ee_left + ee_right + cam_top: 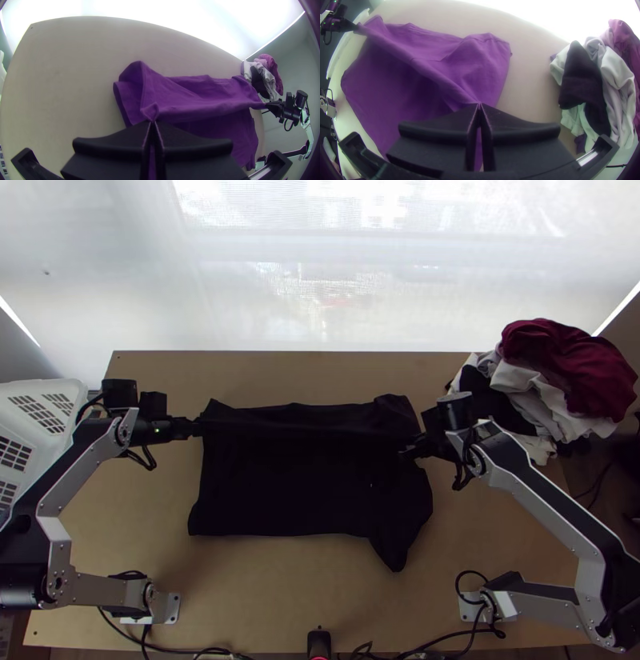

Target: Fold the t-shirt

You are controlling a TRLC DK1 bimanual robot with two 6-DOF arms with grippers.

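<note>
T-shirt [304, 476]: one, on the table [280, 596], a loose fold strung across it
Left gripper [198, 426]: two fingers together, clamped on one end of the fold
Right gripper [406, 450]: two fingers together, clamped on the other end
Clothes pile [568, 372]: one, perhaps four garments or more
Basket [68, 390]: one, white

Wooden table [272, 592]; dark t-shirt [304, 488] across middle, clothes pile [548, 384] at far right corner.
</note>
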